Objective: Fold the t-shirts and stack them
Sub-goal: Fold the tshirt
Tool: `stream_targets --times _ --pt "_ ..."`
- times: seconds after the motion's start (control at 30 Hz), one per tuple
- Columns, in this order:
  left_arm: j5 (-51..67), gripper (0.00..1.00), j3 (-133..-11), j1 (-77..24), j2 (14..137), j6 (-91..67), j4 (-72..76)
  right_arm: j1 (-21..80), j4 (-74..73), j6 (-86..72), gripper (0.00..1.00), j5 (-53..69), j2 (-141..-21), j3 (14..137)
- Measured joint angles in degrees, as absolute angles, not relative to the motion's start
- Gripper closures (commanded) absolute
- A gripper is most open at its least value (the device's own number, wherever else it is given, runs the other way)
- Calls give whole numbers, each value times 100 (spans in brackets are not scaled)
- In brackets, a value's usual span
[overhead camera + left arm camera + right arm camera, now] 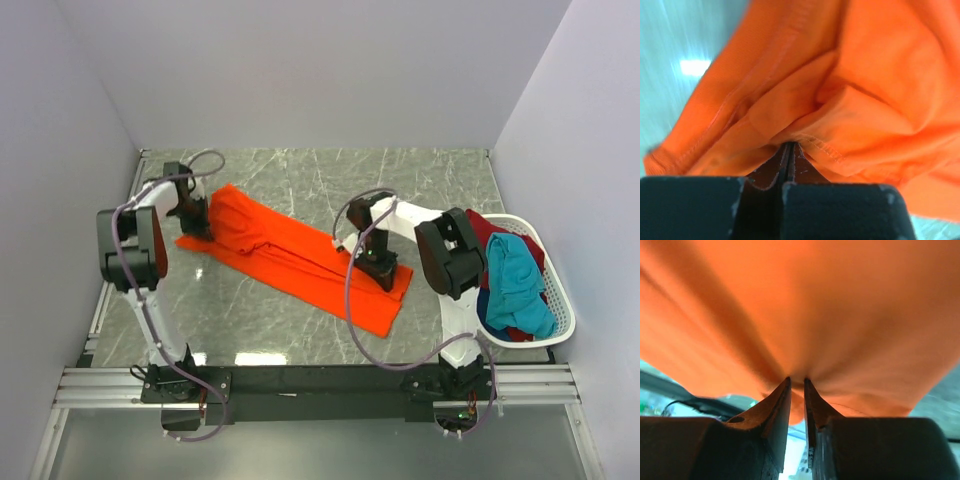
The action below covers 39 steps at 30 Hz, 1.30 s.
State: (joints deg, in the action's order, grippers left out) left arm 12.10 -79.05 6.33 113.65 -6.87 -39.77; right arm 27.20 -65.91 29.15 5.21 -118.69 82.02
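Observation:
A bright orange t-shirt lies stretched in a diagonal band across the marble table, from back left to front right. My left gripper sits at its back-left end. In the left wrist view the jaws are pressed together, with a stitched hem of the orange cloth bunched at their tips. My right gripper is at the shirt's front-right end. In the right wrist view its gripper pinches the orange cloth, and creases fan out from the tips.
A white plastic basket stands at the table's right edge, beside the right arm. It holds a teal t-shirt, a dark red one and a blue one. White walls close in the table on three sides.

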Motion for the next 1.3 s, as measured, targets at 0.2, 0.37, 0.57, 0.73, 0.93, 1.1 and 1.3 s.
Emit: stream_targets --times 0.2,0.37,0.57,0.73,0.93,1.1,1.3 --pt "1284 94 -10862 550 13187 -617 -4462 3616 -6720 2794 75 1363 -11771 7996" --pt "1455 75 -12422 499 13983 -523 -4191 4303 -7030 2880 73 2808 -11677 8409" --pt "1584 69 -10794 489 12591 -707 -3463 3758 -6943 2762 75 3074 -11194 9015" --pt "1732 70 -9935 399 11622 -799 -3096 3507 -6519 2569 76 2563 -11426 8995" --pt "1806 70 -9310 222 11428 -832 -2982 3704 -6064 2359 77 2158 -12108 8820" --pt "1789 67 -9218 110 11574 -851 -3076 4071 -6145 2139 77 2226 -12156 8731" --pt "1627 68 -9664 -139 12040 -847 -3212 5072 -6195 1955 74 2902 -12145 8543"
